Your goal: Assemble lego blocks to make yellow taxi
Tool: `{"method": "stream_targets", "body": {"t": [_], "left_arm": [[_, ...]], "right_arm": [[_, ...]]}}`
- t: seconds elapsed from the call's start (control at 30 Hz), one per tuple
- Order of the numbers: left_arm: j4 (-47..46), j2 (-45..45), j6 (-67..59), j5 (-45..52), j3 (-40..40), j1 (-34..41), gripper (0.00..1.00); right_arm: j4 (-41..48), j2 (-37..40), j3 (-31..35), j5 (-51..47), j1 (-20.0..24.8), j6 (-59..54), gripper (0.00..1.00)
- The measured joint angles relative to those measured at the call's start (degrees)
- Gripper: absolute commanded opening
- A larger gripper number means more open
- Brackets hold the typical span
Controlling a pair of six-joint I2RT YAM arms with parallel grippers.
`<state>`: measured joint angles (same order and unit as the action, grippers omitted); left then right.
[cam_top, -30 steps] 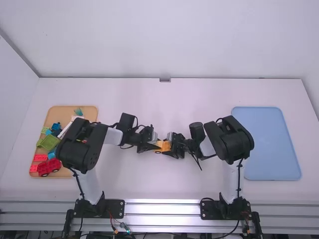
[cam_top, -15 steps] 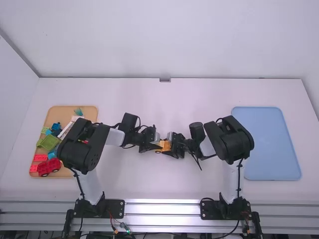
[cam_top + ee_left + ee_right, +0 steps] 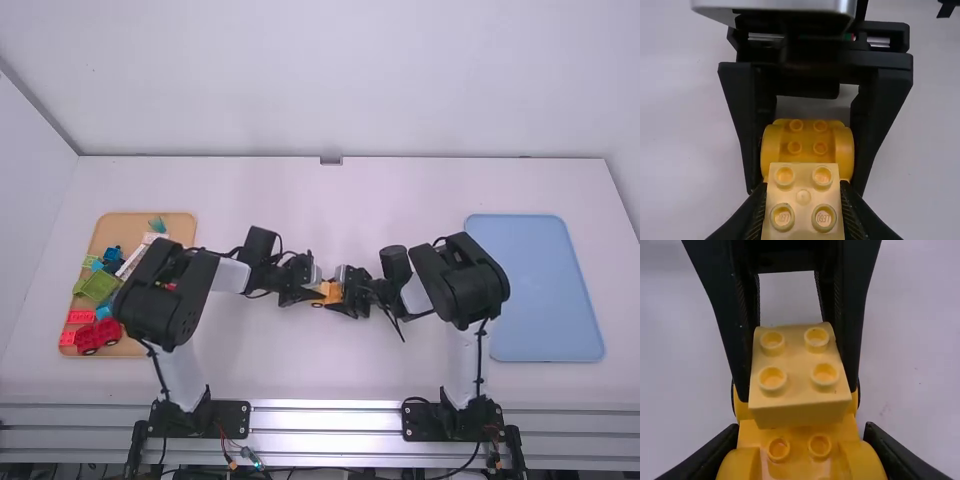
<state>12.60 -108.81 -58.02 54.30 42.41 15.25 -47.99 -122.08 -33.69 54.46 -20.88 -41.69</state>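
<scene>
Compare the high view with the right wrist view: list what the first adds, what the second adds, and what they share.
High view adds: a tan rectangular tray of coloured blocks, including a red wheeled one, and a light blue rectangular tray.

Right wrist view adds: the four round studs on a pale yellow plastic block, and two on the orange-yellow, round-sided piece beside it.

Both share: that orange-yellow piece, the left gripper, the right gripper and the white table.
</scene>
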Motion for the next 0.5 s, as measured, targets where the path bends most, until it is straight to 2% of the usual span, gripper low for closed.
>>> {"method": "stream_targets", "body": {"t": [0.5], "left_arm": [[-1.62, 1.44, 0.15, -2.51, -0.04, 0.0, 0.06]], "right_arm": [[0.09, 0.0, 0.0, 0.24, 0.0, -0.04, 0.55]]}}
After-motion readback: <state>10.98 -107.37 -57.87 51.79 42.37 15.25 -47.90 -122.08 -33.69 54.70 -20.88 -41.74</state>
